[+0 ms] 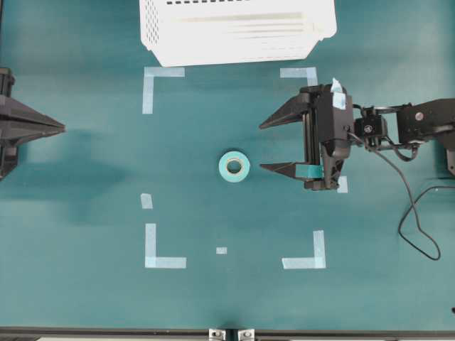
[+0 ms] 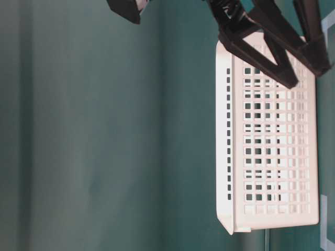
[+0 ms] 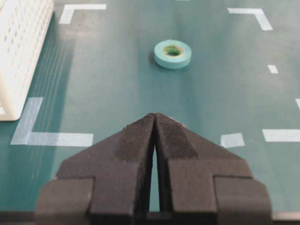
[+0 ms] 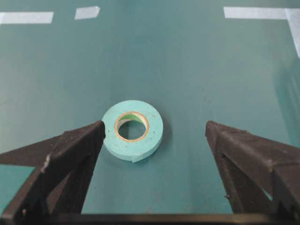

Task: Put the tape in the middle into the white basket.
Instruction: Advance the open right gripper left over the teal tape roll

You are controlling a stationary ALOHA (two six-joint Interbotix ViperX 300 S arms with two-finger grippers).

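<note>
The tape (image 1: 234, 166), a small light teal roll with a beige core, lies flat on the green table in the middle of the marked square. My right gripper (image 1: 261, 147) is open just to its right, with nothing between the fingers. In the right wrist view the tape (image 4: 133, 130) sits off-centre, close by the left fingertip (image 4: 96, 131) of the right gripper (image 4: 154, 125). The white basket (image 1: 227, 53) stands at the far edge. My left gripper (image 1: 62, 128) is shut and empty at the left edge. Its wrist view shows the left gripper (image 3: 154, 115), with the tape (image 3: 173, 54) far ahead and the basket (image 3: 23, 51) to the left.
Pale blue L-shaped corner marks (image 1: 162, 259) and short strips (image 1: 146, 201) are stuck flat on the table around the roll. A black cable (image 1: 416, 220) loops off the right arm. The basket's slotted wall (image 2: 272, 157) fills the right of the table-level view.
</note>
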